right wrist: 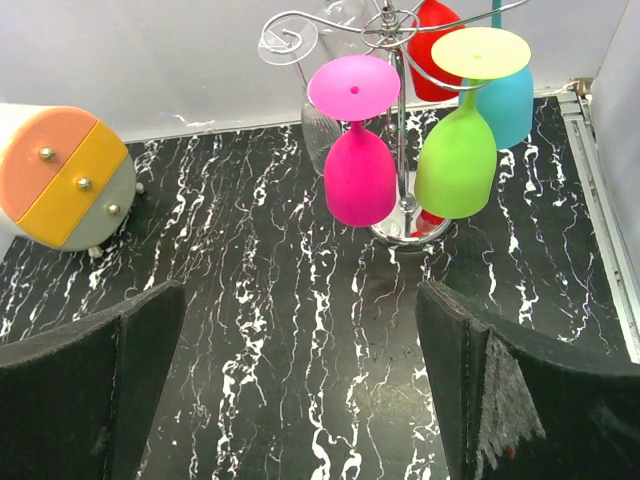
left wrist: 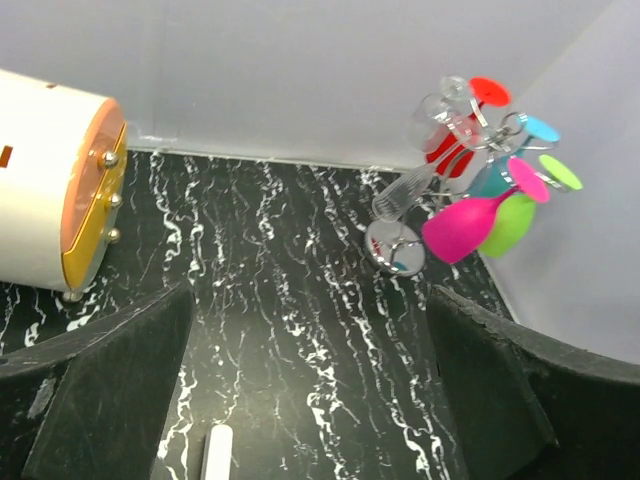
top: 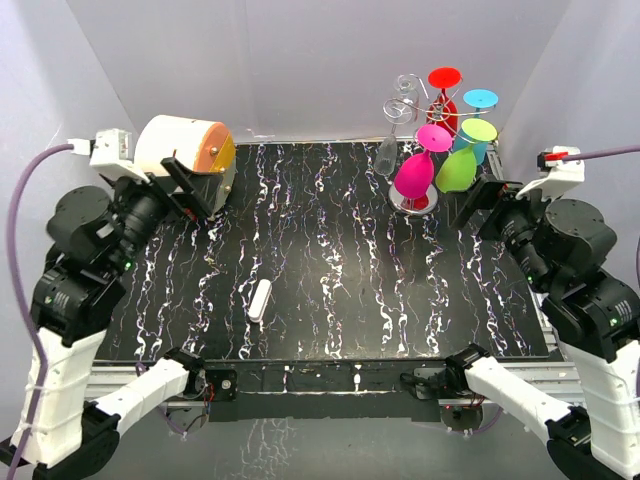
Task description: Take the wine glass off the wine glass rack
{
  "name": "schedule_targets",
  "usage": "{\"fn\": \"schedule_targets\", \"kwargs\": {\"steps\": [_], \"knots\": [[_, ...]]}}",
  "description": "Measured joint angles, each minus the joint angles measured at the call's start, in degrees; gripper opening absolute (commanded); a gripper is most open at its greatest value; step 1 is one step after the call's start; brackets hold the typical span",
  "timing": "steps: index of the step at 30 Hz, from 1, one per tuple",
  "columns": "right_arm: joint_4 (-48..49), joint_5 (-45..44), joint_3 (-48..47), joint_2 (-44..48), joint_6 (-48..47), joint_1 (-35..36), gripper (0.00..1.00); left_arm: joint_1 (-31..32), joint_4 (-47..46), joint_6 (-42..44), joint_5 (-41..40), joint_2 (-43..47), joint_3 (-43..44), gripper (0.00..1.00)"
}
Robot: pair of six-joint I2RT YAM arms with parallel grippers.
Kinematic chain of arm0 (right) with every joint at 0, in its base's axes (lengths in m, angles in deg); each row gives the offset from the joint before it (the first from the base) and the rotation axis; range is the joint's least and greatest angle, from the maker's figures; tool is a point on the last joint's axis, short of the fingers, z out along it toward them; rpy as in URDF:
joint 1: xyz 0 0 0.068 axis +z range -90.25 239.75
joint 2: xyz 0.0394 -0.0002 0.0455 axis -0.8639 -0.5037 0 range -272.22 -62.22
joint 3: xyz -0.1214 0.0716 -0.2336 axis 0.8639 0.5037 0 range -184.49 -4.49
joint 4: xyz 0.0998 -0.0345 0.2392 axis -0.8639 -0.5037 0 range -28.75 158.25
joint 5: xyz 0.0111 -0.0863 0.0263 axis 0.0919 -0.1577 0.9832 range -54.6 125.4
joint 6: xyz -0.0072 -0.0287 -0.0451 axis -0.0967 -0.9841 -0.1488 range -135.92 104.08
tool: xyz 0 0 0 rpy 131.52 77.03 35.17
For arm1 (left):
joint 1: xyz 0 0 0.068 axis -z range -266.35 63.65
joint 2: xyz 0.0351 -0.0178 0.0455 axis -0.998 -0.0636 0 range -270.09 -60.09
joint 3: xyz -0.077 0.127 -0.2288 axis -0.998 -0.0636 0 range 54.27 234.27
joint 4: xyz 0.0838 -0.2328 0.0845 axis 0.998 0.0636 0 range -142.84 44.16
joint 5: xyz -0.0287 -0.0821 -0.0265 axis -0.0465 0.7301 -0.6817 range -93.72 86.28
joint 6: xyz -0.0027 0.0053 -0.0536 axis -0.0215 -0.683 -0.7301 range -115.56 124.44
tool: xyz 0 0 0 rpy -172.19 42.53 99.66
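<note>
both left gripper [left wrist: 310,340] and right gripper [right wrist: 295,335] stand wide open and empty. the wine glass rack [right wrist: 403,150] sits at the table's [top: 330,300] far right corner, with glasses hanging upside down. i'd close gently on the pink wine glass [right wrist: 358,170] bowl, then slide its foot free. the clear glasses [left wrist: 400,190] barely show against the wall [top: 300,60].

Top view looks down from behind; the 2 wrist views face forward, sharing the wine glass rack [right wrist: 400,232].
</note>
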Motion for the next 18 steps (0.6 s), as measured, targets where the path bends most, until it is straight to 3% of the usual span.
{"fn": "schedule_targets", "kwargs": {"steps": [11,18], "knots": [[2.64,-6.69,1.20,-4.42,1.03,1.46,0.98,-7.80,-7.08,3.56,7.28,-5.44,-9.70,0.99],[5.92,-5.46,3.15,-5.09,-0.35,1.88,0.98,-9.27,-11.96,5.68,11.56,-8.48,-12.15,0.99]]}}
